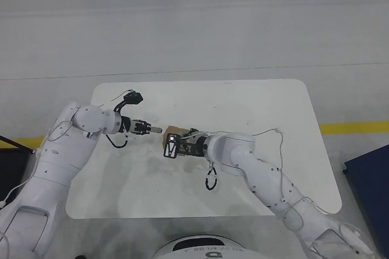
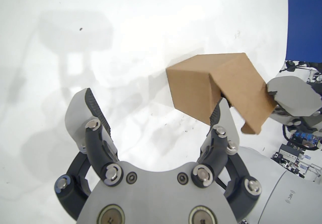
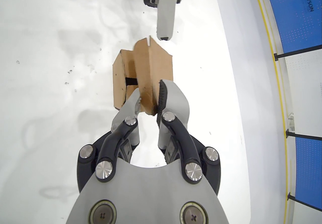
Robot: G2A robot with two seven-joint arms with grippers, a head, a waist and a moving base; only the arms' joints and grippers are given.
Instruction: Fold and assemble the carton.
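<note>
White table [image 1: 246,103] (yellow-lined floor [image 1: 181,39]) under carton [image 1: 174,128]

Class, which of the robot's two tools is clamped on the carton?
The right tool, shut on a flap of the carton; the left tool stands open beside it, gripping nothing.
</note>
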